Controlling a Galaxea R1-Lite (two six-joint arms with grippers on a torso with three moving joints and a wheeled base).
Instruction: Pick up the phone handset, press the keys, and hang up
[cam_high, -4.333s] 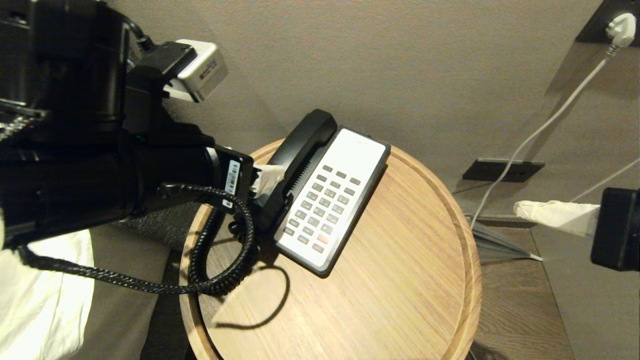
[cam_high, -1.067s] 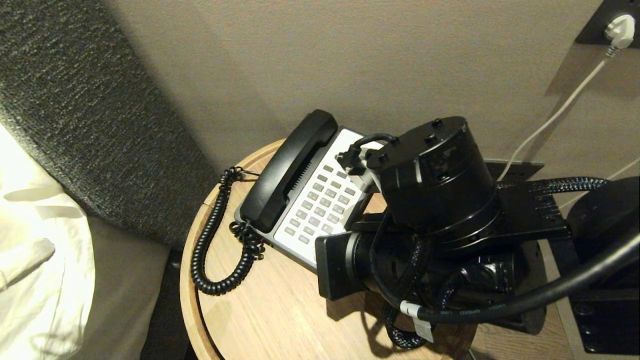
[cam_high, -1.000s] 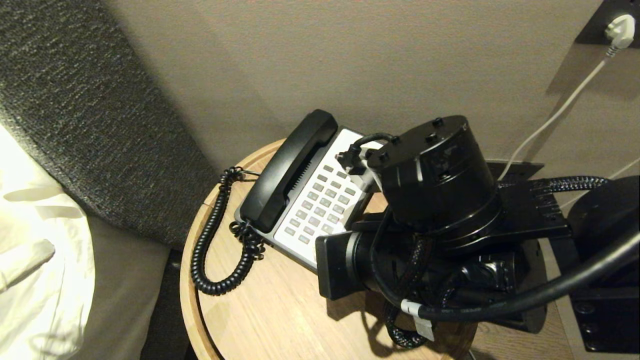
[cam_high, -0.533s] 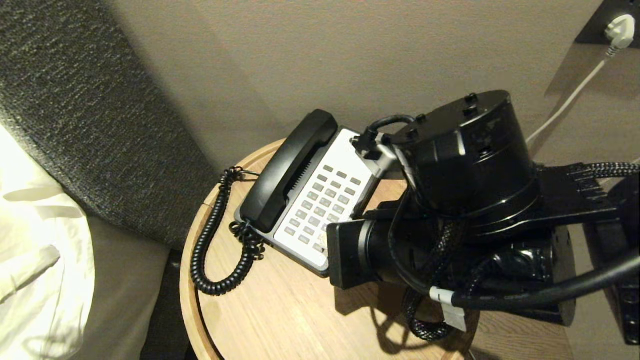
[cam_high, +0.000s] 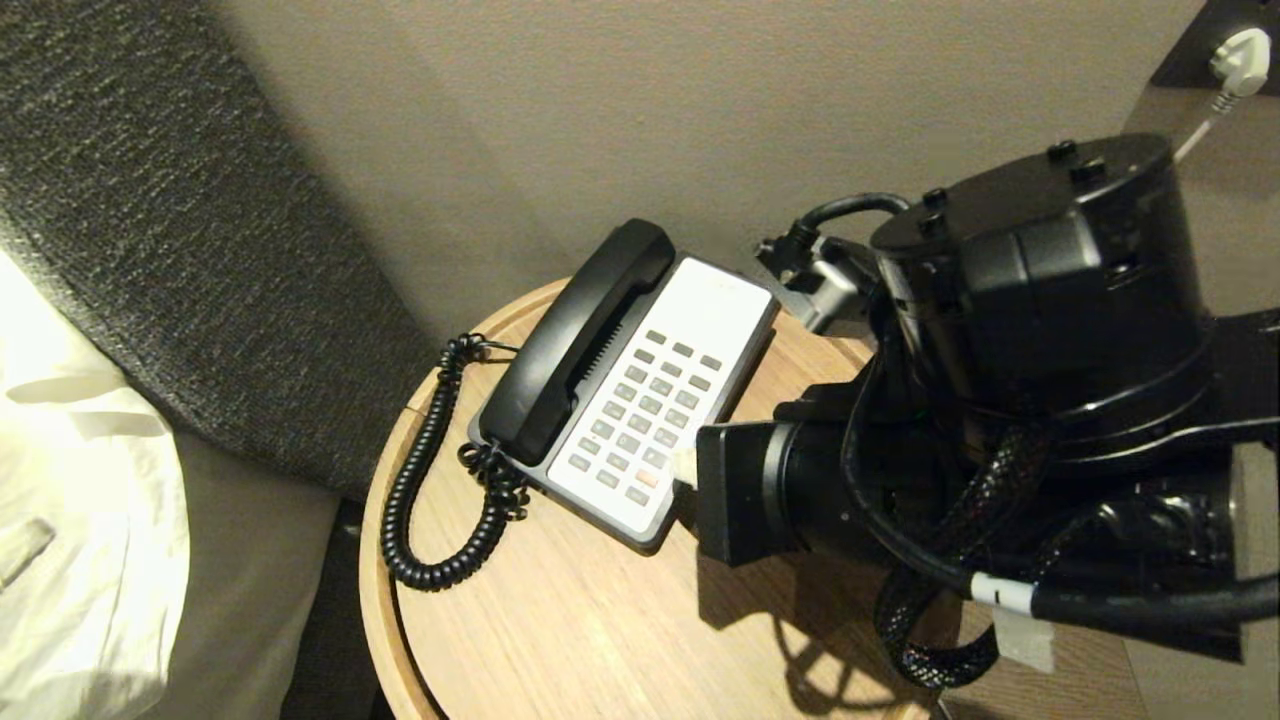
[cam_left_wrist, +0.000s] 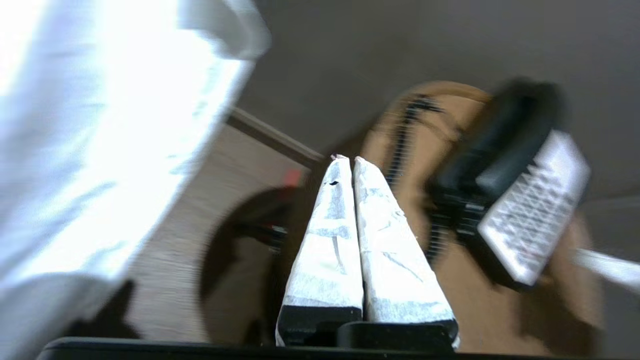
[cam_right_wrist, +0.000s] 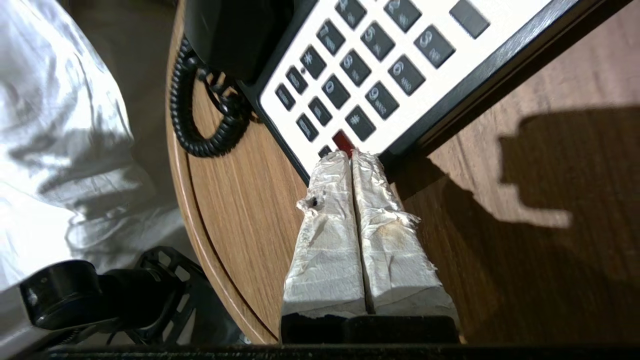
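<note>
both grippers had their wrapped fingers pressed together, and neither held anything. the round wooden table (cam_high: 560, 640) had a raised rim and carried the phone (cam_high: 690, 330), set at a slant near the wall. the handset (cam_high: 580, 340) lay in its cradle along the phone's left side, with its coiled cord (cam_high: 420, 500) looping down over the tabletop toward the rim on the bed side.

the right gripper (cam_right_wrist: 351, 155) reached in from the right, low over the table, with its closed tips at the near corner of the keypad (cam_high: 650, 410). in the right wrist view the tips sat just at the red key (cam_right_wrist: 343, 141) in the second row from the bottom; i couldn't tell if they touched it. the handset lay well apart from this gripper, across the keypad on the far side of the phone. in the head view only a pale bit of the fingers (cam_high: 686, 463) showed past the black wrist, just beside the phone's lower edge.

the left gripper (cam_left_wrist: 349, 161) was out of the head view. its own view, blurred, showed it up off the table on the bed side, pointing toward the table with the phone and handset beyond its tips, apart from them. white bedding (cam_high: 80, 520) lay to the left of the table, and a white plug (cam_high: 1240, 50) sat in a wall socket at the upper right.
</note>
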